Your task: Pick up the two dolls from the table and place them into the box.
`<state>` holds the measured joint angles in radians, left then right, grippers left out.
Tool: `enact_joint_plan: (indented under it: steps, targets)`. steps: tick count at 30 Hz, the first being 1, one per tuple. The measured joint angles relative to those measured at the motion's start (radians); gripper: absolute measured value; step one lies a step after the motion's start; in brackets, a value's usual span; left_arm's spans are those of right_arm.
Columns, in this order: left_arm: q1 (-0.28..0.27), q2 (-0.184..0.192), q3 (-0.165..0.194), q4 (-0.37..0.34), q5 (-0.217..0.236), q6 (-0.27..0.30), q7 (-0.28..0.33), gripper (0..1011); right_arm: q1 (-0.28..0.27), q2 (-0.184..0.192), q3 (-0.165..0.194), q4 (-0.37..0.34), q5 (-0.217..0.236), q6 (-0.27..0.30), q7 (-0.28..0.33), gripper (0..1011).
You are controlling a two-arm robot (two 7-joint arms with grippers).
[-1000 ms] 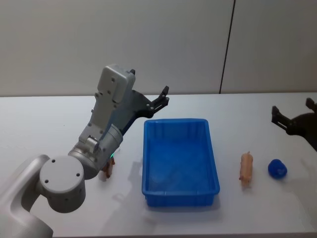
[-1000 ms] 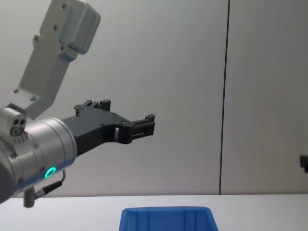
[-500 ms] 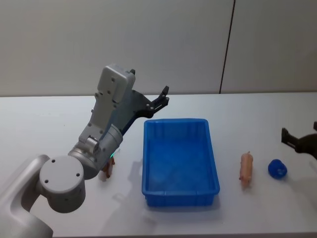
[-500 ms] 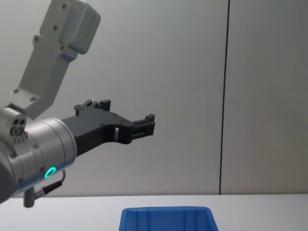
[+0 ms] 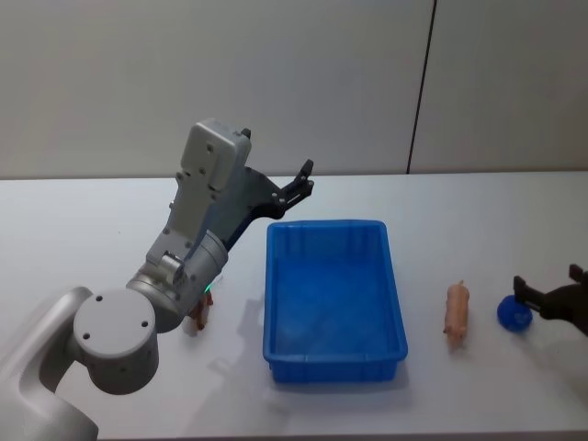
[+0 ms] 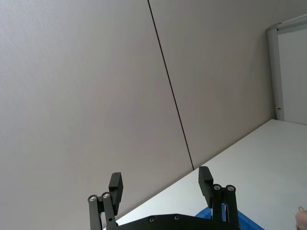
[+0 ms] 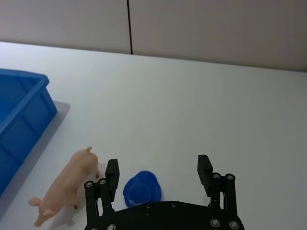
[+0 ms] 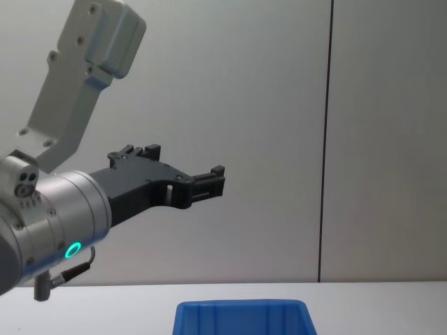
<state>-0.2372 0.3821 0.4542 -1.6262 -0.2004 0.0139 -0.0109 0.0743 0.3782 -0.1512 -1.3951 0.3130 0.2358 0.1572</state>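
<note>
White table (image 5: 92,211): blue box (image 5: 335,299) centre, pig doll (image 5: 457,312) right of it, blue toy (image 5: 513,314) further right. Right tool (image 7: 158,166) spread over blue toy. Left tool (image 6: 160,177) spread, raised left of box.

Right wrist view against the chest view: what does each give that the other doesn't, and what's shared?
Extra in the right wrist view: the open right gripper close to a small blue rounded object, with the pink plastic pig doll beside it. Extra in the chest view: the left gripper, held high in the air. Both: the bright blue rectangular plastic bin and the plain white tabletop.
</note>
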Motion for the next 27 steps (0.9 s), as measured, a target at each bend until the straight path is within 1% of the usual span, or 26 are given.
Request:
enact_joint_plan:
  steps: [5,11,20,24,26,27]
  targets:
    - [0.000,0.000,0.000,0.000,0.000,0.000,0.000,1001,-0.002,-0.002,-0.005,0.023,-0.001,-0.006,0.017,1001]
    - [0.000,0.000,0.000,0.000,0.000,0.000,0.000,1001,0.001,-0.007,-0.011,0.059,-0.013,-0.021,0.040,1001]
    - [0.000,0.000,0.000,0.000,0.000,0.000,0.000,1001,0.024,-0.019,-0.023,0.128,-0.041,-0.048,0.068,998]
    - [0.000,0.000,0.000,0.000,0.000,0.000,0.000,1001,0.037,-0.025,-0.028,0.160,-0.052,-0.060,0.079,942]
    - [0.000,0.000,0.000,0.000,0.000,0.000,0.000,1001,0.045,-0.029,-0.032,0.179,-0.059,-0.066,0.085,859]
    - [0.000,0.000,0.000,0.000,0.000,0.000,0.000,1001,0.048,-0.030,-0.033,0.184,-0.061,-0.068,0.088,843]
